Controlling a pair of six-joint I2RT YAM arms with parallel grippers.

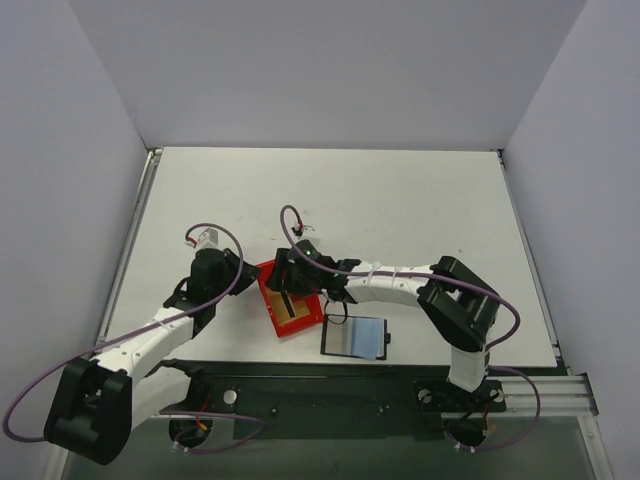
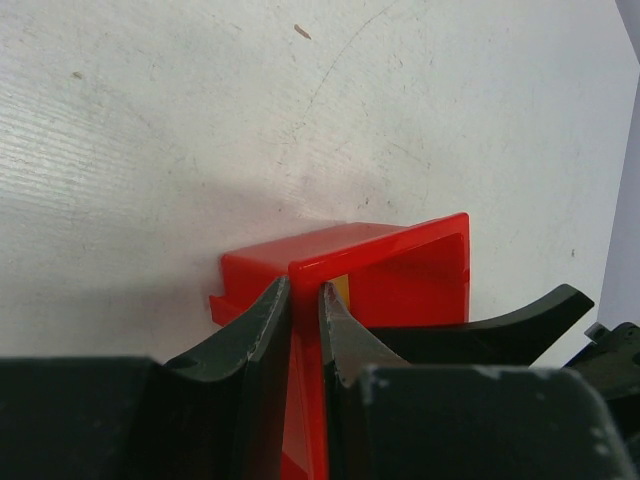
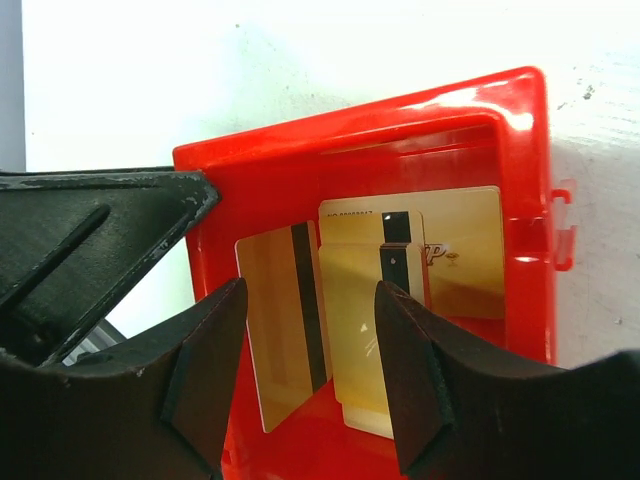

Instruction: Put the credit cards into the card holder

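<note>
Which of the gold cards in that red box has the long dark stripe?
The leftmost card in the right wrist view: a dark stripe runs its whole length. The other cards show mostly gold, with only a short dark patch.

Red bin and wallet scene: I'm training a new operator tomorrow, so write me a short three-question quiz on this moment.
1. True or false: the left gripper is clamped on a wall of the red bin.
2. Where are the credit cards? A in the red bin; B in the card holder; C loose on the table.
3. Fill in: the card holder lies ___ (open or folded shut).
Key: 1 true; 2 A; 3 open.
</note>
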